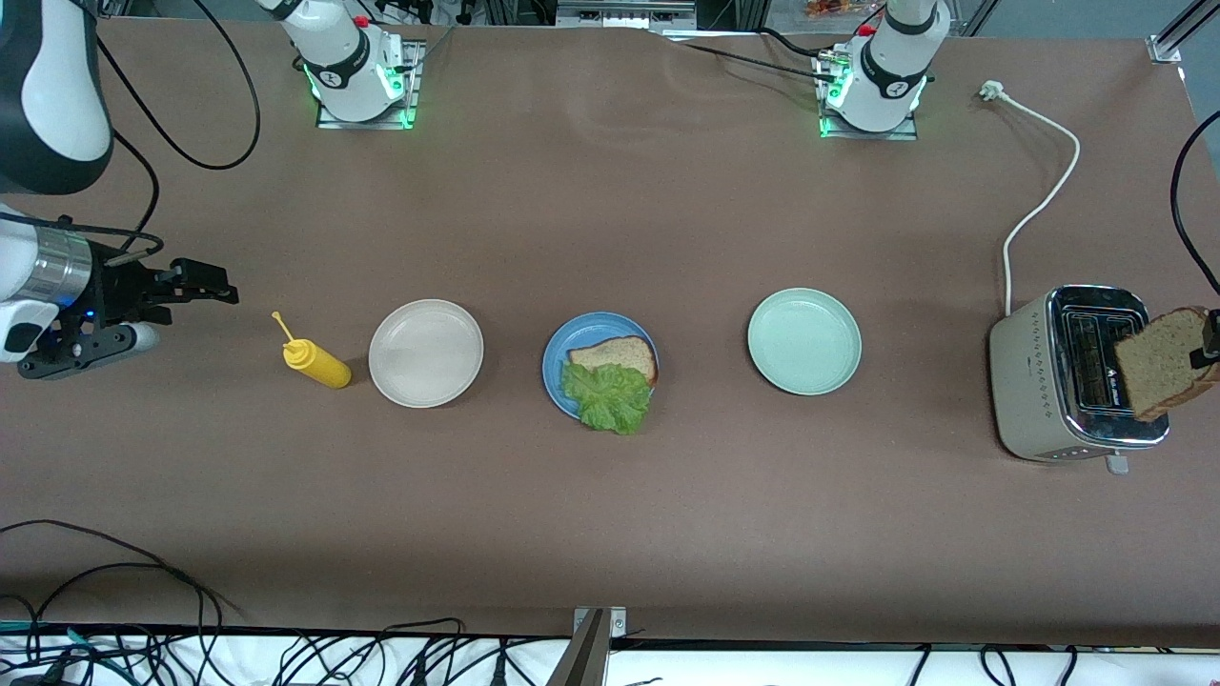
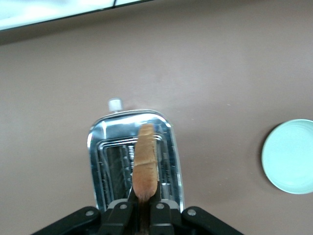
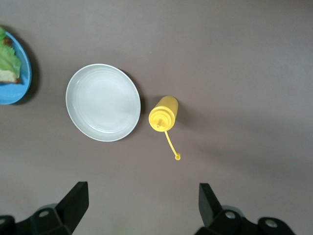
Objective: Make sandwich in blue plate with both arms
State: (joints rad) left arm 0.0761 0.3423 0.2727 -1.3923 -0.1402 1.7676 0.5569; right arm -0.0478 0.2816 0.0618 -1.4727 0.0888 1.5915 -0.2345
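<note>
A second bread slice (image 1: pixel 1163 362) was pinched upright by the left gripper (image 2: pixel 139 208) directly over the toaster (image 1: pixel 1044 381). The right gripper (image 3: pixel 142 205) was held spread above the table, the mustard bottle (image 3: pixel 164 112) just ahead. One slice (image 1: pixel 615 354) and lettuce (image 1: pixel 607 395) lay on the blue plate (image 1: pixel 560 367), well apart from both.

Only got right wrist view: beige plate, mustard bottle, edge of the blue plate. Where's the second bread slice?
Observer: The left gripper holds the second bread slice over the toaster.
Operator: Grip solid?
Observer: Fingers shut on the slice's edge; the slice hangs clear above the slots.
Operator: Blue plate status?
Observer: The blue plate carries one bread slice with the lettuce leaf on it, overhanging the rim.
</note>
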